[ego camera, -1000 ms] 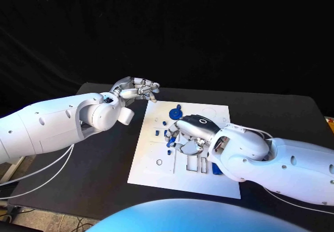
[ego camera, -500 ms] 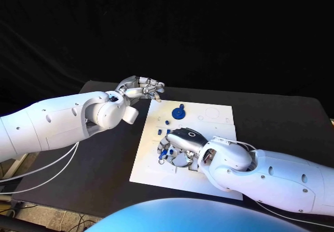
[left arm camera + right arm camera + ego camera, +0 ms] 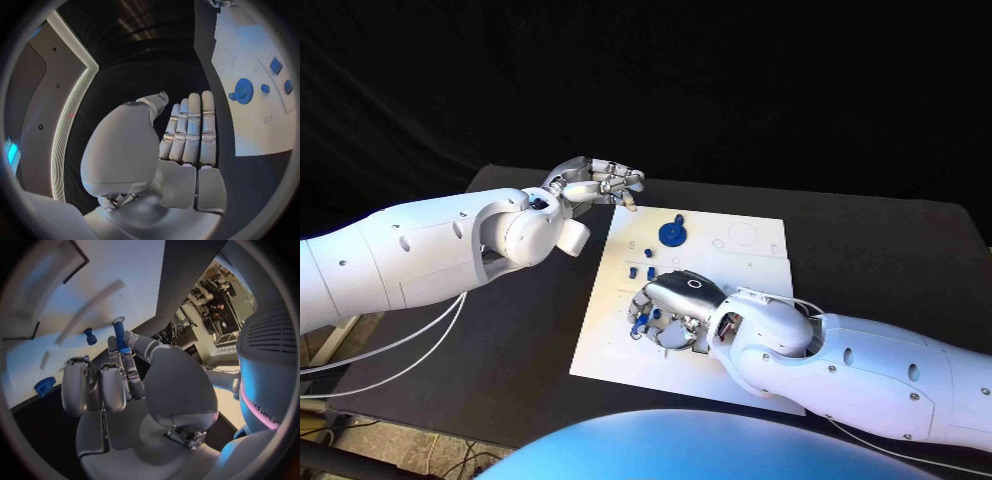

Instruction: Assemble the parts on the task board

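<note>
My right robot hand (image 3: 678, 303) is down over the middle of the white board (image 3: 620, 340), palm toward it, at about the centre of the desk (image 3: 877, 250). In my right wrist view it pinches a slim blue peg (image 3: 119, 335) between the thumb and a finger, the peg sticking up past the fingertips while the other fingers (image 3: 100, 385) sit side by side, partly curled. Just beside that peg a short blue stud (image 3: 90, 336) stands on the board, and a round blue piece (image 3: 44, 386) lies nearer the board's edge.

My left robot hand (image 3: 596, 184) is raised off the board's corner at about eleven o'clock, above the black desk, well apart from the right one. Its fingers (image 3: 194, 130) lie straight and close together, the thumb tucked near them, and it holds nothing.

On the board at twelve o'clock from my right robot hand lies a blue gear (image 3: 672, 234) with a small knob at its rim. Between the gear and my right hand a few small blue pieces (image 3: 642, 271) stand on the white surface. More small blue bits show under my right fingers at about nine o'clock of the hand, too hidden to tell their shape.
</note>
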{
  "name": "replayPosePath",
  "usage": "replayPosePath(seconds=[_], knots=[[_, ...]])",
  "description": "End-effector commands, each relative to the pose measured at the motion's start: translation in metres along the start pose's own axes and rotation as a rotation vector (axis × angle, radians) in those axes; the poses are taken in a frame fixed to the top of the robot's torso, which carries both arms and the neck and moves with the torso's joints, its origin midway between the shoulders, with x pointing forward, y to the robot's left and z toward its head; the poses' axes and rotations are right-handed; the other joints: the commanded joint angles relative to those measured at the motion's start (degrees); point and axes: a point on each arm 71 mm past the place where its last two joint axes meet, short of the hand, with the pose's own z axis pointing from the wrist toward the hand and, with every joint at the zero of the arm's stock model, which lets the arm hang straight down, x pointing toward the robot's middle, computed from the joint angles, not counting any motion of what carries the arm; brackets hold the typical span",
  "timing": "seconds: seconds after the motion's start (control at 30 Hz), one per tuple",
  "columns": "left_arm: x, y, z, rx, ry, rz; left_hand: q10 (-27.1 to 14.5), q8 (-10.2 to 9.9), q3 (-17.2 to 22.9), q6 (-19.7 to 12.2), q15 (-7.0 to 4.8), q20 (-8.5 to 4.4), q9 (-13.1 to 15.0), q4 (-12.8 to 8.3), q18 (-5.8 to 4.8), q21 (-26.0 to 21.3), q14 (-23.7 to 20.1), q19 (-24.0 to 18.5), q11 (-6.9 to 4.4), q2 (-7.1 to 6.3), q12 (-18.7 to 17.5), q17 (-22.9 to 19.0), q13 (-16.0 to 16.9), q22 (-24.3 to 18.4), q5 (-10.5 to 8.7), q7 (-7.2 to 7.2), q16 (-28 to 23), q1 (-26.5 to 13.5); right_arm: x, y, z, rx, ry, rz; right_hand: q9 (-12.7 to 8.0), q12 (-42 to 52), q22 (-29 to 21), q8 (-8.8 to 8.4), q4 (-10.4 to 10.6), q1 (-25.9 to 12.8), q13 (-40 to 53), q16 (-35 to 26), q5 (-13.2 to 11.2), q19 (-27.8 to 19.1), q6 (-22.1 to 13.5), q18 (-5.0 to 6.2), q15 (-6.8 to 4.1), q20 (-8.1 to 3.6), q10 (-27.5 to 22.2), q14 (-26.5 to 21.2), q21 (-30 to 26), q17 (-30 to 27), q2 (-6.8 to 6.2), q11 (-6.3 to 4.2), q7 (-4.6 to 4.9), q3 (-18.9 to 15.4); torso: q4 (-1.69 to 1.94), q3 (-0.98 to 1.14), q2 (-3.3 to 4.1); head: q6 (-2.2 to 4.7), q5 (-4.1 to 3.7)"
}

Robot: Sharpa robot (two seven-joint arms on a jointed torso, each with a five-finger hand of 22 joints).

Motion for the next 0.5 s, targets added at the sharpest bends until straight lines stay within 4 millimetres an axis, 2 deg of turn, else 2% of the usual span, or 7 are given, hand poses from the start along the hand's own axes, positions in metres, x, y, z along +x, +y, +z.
replayPosePath(seconds=[0.03,0.5], knots=[[0.0023,-0.0011,0.0003,0.008,0.017,-0.003,-0.5,-0.2,-0.3,-0.4,0.26,0.12,-0.1,-0.1,0.67,-0.4,0.2,0.4,0.05,0.4,0.3,0.0,0.0,-0.1,-0.2,0.17,-0.2,-0.3,0.0036,0.001,0.0006,-0.017,0.034,-0.037,0.1,0.1,7.7,0.17,-0.3,0.8,0.1,0.2,0.1,0.2,0.1,-0.6,-0.33,-0.15,3.2,1.6,-0.4,0.0,0.37,-2.78,0.07,0.1,0.04,-0.06,0.06,0.0,0.0],[0.0001,-0.0009,-0.0005,0.005,0.011,-0.001,-0.5,-0.2,-0.3,-0.4,0.26,0.12,-0.1,-0.1,0.67,-0.4,0.2,0.4,0.05,0.4,0.3,0.0,0.0,-0.1,-0.2,0.17,-0.2,-0.3,0.007,-0.0014,-0.001,-0.008,0.074,-0.063,0.1,0.0,7.7,0.12,-0.4,0.7,0.1,0.2,0.1,0.1,0.0,-0.6,-0.3,-0.14,3.1,1.6,-0.4,-0.1,0.29,-2.74,0.11,0.1,0.13,-0.15,0.18,0.0,0.11]])
